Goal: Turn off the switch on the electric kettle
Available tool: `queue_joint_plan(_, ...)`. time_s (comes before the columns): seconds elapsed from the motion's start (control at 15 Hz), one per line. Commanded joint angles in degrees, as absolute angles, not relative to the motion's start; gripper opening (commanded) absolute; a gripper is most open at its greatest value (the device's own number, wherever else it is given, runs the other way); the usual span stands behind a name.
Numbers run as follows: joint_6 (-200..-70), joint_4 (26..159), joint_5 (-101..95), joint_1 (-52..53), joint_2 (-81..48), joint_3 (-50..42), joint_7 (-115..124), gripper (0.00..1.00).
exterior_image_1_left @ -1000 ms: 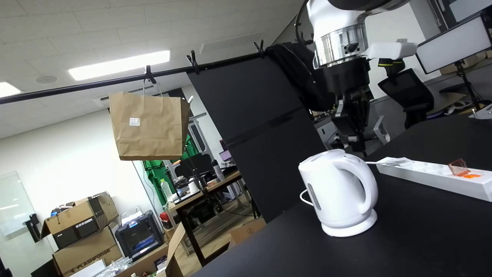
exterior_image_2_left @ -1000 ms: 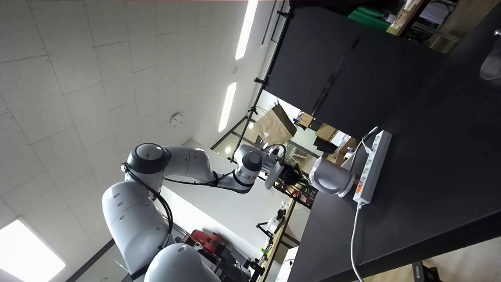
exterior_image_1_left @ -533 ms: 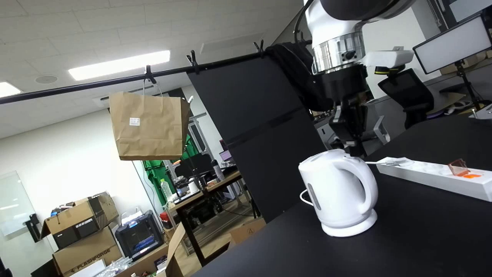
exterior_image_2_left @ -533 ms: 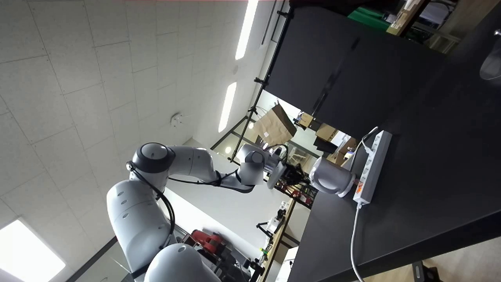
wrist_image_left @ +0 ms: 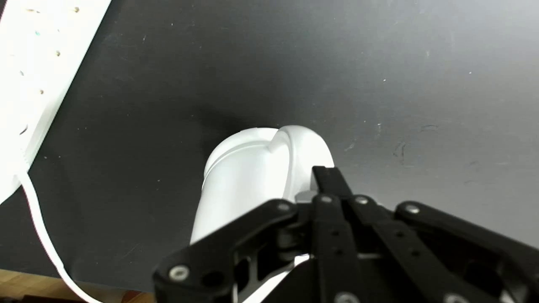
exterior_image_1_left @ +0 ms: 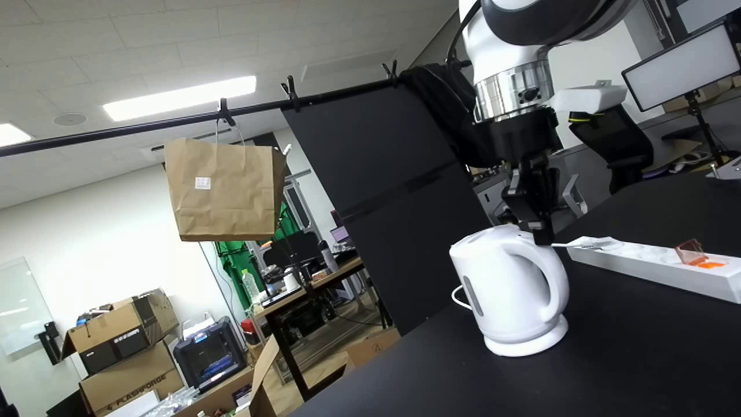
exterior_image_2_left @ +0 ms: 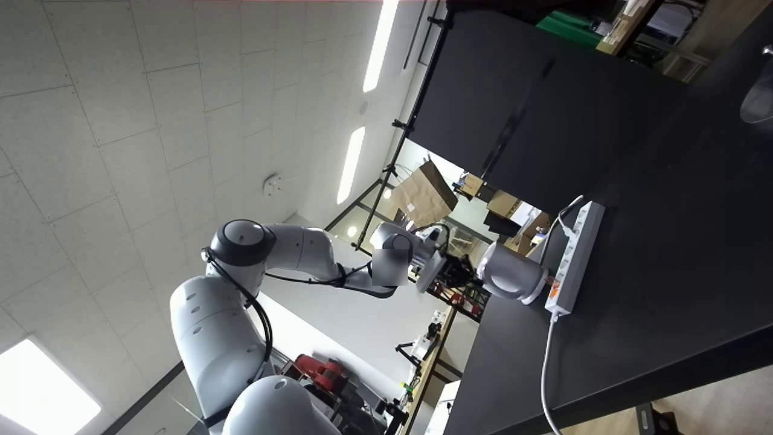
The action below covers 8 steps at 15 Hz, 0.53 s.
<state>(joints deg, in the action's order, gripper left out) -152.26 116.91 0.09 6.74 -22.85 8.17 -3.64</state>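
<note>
Pressing the kettle (exterior_image_1_left: 501, 284) switch (not visible) seems next: end effector (wrist_image_left: 326, 171) clenched; nudge gently, no tipping toward nearby table edge (exterior_image_1_left: 375, 372).

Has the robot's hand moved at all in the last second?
Yes, down: in an exterior view, the hand sits lower than a second ago, judged against the white kettle, which has stayed put; whether they touch, I cannot tell.
</note>
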Motion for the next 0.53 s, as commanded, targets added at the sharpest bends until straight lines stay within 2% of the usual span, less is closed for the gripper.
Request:
queue_joint_plan(0.0, -150.2, 114.9, 0.6, 6.8, -23.9, 7.9, -3.0, 0.00)
queue_joint_plan(0.47, -147.7, 113.8, 2.6, 6.1, -23.9, 8.7, -3.7, 0.00)
